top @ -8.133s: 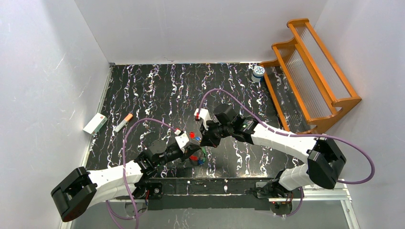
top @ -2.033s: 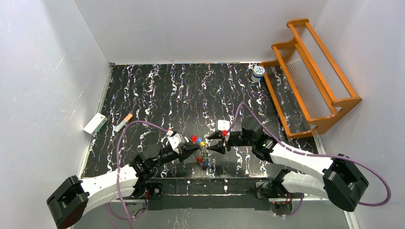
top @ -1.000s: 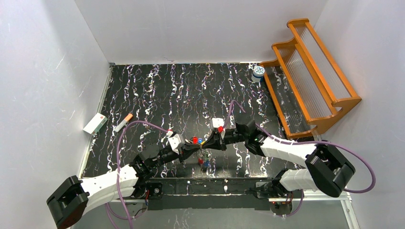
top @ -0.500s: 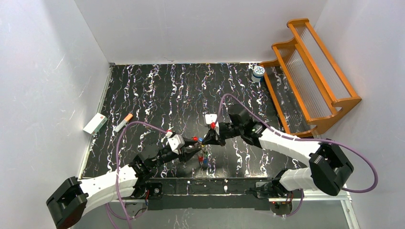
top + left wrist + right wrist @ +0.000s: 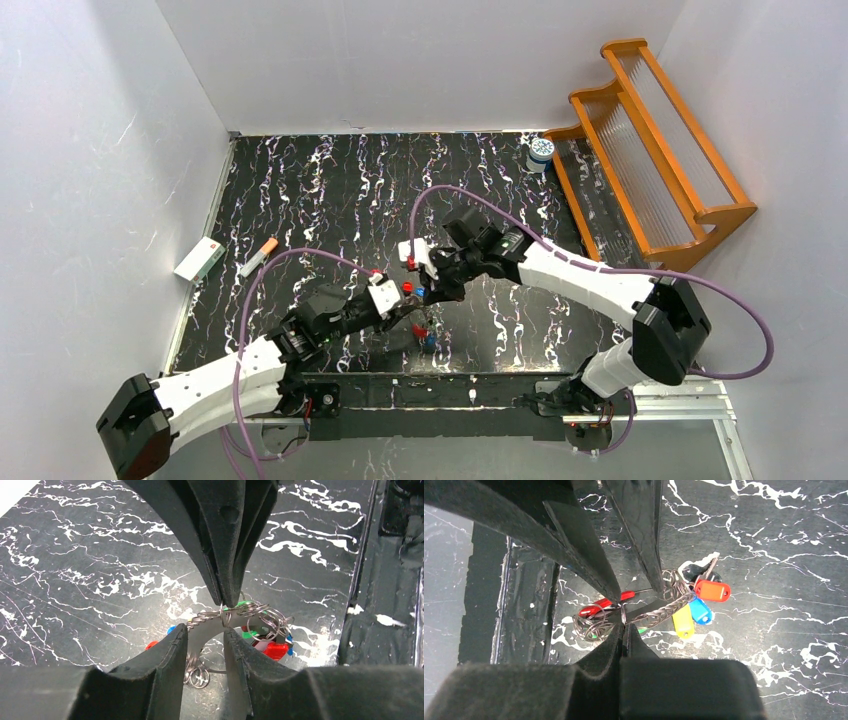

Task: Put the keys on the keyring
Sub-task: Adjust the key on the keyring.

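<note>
The keyring [image 5: 664,607], a twisted wire loop, hangs just above the table between both grippers. It also shows in the left wrist view [image 5: 202,621]. Keys with red [image 5: 712,590], yellow [image 5: 682,621] and blue [image 5: 700,611] heads hang on it by several small split rings. The bunch shows in the top view [image 5: 426,338]. My left gripper [image 5: 205,632] [image 5: 408,305] is part open around the loop, which crosses between its narrowly parted fingers. My right gripper [image 5: 624,630] [image 5: 430,290] faces it, shut on one small ring at the loop.
A white box [image 5: 199,259] and an orange-tipped white stick [image 5: 259,256] lie at the mat's left edge. A white-and-blue jar [image 5: 541,151] stands at the back right beside a wooden rack [image 5: 650,160]. Purple cables arch over both arms.
My right gripper has turned in place at the bunch. My left gripper has shifted slightly and opened a little.
</note>
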